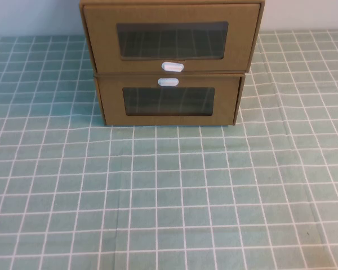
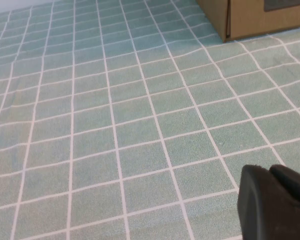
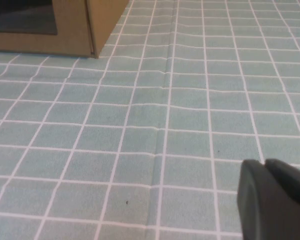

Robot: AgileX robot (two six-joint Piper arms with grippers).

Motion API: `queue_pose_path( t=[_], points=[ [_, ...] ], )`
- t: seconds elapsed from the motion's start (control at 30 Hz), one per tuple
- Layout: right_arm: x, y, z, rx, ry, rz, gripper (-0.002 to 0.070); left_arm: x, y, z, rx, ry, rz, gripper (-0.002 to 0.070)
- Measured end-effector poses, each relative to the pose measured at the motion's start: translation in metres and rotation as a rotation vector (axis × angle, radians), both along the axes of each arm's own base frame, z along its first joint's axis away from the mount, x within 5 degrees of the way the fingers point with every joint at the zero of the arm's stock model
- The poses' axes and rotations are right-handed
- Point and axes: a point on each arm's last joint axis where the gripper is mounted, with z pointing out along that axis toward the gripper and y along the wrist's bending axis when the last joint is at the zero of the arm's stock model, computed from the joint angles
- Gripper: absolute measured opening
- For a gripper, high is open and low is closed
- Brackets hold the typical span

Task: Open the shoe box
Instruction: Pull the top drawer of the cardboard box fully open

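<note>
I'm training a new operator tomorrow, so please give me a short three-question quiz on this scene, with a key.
1. True or false: the left gripper is holding a white handle.
2. How many brown boxes are stacked on the checked cloth? A one, B two, C three.
3. Where is the right gripper, and how do its fingers stand?

Key
1. False: it hangs shut and empty, low over the cloth, short of the boxes.
2. B.
3. Low over the cloth, apart from the boxes, shut and empty.
</note>
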Motion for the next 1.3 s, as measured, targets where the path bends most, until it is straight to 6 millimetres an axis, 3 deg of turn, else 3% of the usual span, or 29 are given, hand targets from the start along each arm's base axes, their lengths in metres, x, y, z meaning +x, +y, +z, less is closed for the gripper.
queue_pose_path(
  t=[1.03, 1.3],
  points=[
    [0.0, 0.0, 0.0, -0.002, 0.0, 0.0, -0.0013, 0.0, -0.001, 0.0, -0.015, 0.0, -0.001, -0.0005],
    [0.003, -0.001, 0.012, 0.016, -0.138, -0.018, -0.0013, 0.003, -0.001, 0.014, -0.043, -0.149, -0.005, -0.0005]
  ],
)
